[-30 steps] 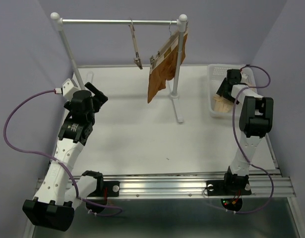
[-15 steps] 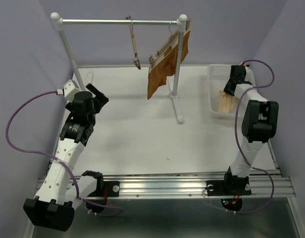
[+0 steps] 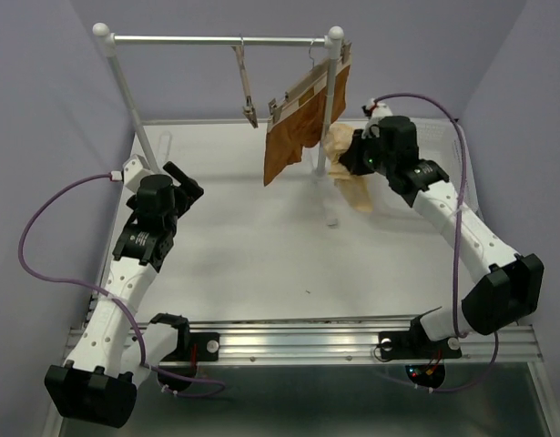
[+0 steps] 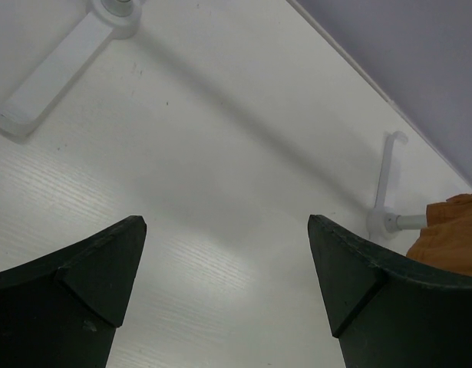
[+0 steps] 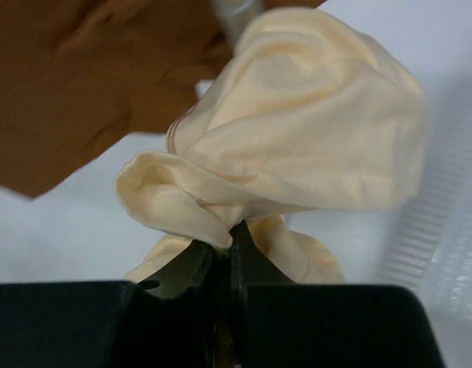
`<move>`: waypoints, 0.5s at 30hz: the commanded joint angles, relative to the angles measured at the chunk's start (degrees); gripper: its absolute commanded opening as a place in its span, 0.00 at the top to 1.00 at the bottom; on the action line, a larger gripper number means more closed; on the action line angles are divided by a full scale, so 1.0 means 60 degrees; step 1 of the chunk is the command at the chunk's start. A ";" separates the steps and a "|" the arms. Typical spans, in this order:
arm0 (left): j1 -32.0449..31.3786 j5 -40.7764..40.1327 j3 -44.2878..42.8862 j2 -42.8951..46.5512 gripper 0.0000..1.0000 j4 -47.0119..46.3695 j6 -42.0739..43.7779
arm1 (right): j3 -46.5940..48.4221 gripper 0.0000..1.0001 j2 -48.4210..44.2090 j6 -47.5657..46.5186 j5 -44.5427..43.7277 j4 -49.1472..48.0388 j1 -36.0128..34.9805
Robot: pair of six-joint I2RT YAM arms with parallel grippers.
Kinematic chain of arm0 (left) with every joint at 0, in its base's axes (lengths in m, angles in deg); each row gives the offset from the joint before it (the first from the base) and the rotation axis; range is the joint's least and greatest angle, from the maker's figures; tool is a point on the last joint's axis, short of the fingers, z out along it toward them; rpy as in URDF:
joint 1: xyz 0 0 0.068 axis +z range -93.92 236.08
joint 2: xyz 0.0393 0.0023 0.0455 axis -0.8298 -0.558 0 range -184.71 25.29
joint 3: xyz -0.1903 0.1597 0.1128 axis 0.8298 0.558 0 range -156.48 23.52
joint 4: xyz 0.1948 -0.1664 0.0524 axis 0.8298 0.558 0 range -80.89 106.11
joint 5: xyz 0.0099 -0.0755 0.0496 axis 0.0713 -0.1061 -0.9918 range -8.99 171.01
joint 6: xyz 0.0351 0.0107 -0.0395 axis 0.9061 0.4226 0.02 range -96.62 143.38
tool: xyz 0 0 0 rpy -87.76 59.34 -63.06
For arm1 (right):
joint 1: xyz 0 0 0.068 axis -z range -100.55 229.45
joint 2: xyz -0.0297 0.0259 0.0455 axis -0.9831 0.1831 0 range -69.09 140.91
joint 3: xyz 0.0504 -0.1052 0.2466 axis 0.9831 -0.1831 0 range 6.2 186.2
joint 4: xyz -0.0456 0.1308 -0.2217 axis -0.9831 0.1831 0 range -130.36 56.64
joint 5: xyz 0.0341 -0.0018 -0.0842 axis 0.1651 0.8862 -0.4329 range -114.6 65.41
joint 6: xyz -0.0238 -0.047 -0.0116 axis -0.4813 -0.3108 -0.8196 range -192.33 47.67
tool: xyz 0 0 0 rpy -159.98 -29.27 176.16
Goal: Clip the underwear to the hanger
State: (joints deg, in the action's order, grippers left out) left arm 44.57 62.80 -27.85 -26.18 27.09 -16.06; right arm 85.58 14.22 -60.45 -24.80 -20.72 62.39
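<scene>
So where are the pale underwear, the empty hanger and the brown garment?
underwear (image 5: 312, 130), right wrist view, middle of bunched cloth.
hanger (image 3: 244, 84), top view, wooden bar.
brown garment (image 3: 293, 137), top view, cloth's middle.

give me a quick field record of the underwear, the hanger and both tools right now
underwear: bunched, pinched in the right tool, hanging beside the rack post
right tool: shut on the underwear
left tool: open, empty, over bare table
hanger: on the rail, no cloth on it
rust-brown garment: clipped to a second hanger, same rail
</scene>
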 commanded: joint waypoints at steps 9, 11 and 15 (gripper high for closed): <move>0.0043 -0.0084 0.0169 -0.0109 0.01 0.0913 -0.0501 | -0.2008 0.10 0.0119 0.0686 0.1371 0.1426 -0.2049; 0.0043 0.0047 0.0300 -0.0226 0.01 0.1061 -0.0662 | -0.2096 0.09 0.0149 0.0642 0.1003 0.1706 -0.2049; 0.0028 0.0866 0.0812 -0.0358 0.01 0.1047 -0.1144 | -0.2549 0.09 -0.0085 0.0731 0.0079 0.2028 -0.2049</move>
State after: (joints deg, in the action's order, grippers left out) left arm 44.57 64.63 -25.41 -27.86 32.18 -20.13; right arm 71.26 15.86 -57.06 -17.98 -10.63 49.97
